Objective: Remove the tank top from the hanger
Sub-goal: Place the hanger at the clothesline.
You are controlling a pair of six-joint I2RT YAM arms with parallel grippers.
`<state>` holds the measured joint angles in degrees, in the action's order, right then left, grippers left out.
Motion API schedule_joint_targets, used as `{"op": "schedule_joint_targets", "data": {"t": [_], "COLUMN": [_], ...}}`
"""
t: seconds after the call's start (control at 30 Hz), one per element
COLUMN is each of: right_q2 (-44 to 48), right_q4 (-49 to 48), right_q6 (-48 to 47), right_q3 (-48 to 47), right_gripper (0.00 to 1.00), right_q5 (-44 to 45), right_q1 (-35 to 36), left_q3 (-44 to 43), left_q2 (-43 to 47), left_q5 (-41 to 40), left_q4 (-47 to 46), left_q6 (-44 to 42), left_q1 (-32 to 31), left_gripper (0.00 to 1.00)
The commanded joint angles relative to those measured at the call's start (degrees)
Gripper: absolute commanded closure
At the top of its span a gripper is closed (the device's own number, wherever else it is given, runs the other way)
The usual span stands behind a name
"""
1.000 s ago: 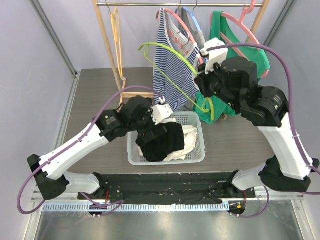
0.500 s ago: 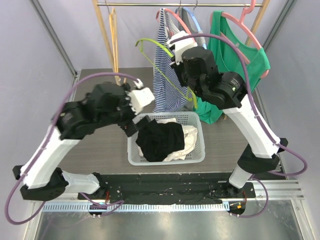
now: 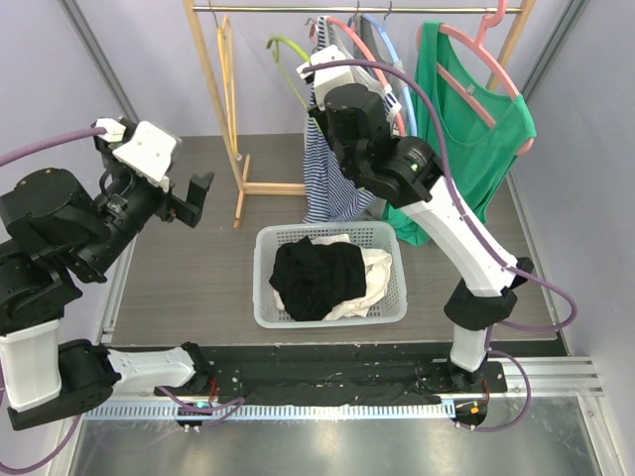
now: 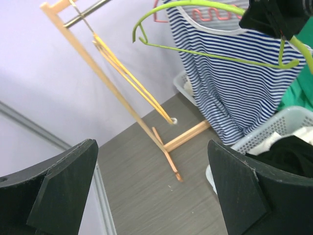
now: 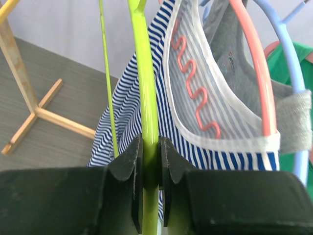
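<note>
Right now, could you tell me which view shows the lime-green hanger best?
The left wrist view: the lime-green hanger appears nearly whole, lower bar and both arms. The right wrist view shows only its bar clamped in the right gripper; the top view shows little beyond the end of one arm.

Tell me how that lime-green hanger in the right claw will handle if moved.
Likely light and springy: the hanger is thin rod. Smooth and pinched at one spot by the right claw, it may pivot or slip. Its hook could snag the striped top.
</note>
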<state>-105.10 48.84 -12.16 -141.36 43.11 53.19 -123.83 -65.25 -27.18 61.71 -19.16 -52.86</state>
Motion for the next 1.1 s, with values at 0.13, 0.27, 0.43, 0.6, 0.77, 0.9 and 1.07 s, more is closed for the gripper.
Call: {"op": "schedule_joint_targets", "data": {"t": [0.13, 0.27, 0.43, 0.6, 0.77, 0.9, 1.07], "right_q2": [-4.32, -4.94, -4.94, -5.99, -7.31, -7.84, -7.05], "right_q4": [-13.68, -17.72, -23.43, -25.02, -25.02, -25.29, -25.11], "right_q6": [-3.04, -4.88, -7.87, -10.16, -9.9, -9.81, -7.62], "right_q3": [-6.3, -5.42, -4.98, -6.38, -6.12, -7.0, -6.65], "right_gripper": [0.99, 0.99, 0.99, 0.99, 0.99, 0.99, 0.99], "right_q5": [2.59, 3.47, 3.65, 3.38, 2.59, 1.54, -1.62], "right_q1": [0.6, 0.51, 0.6, 0.34, -0.98, -2.47, -4.76], "left_q3": [3.33, 5.88, 6.32, 6.14, 5.62, 5.62, 5.79], "left_q2": [0.12, 1.53, 2.06, 2.41, 2.76, 3.47, 3.99], "left_q5": [-6.04, -5.34, -3.41, -2.44, -1.56, -1.13, -0.68], "left_q4": [-5.2, -5.29, -3.71, -3.44, -2.91, -2.65, -2.56], "left_q6": [-1.85, -1.32, 0.26, 0.79, 1.49, 1.67, 2.02], "left_q1": [0.74, 1.71, 2.67, 3.64, 4.26, 4.78, 5.49], "left_gripper": [0.01, 0.01, 0.01, 0.02, 0.02, 0.02, 0.02]}}
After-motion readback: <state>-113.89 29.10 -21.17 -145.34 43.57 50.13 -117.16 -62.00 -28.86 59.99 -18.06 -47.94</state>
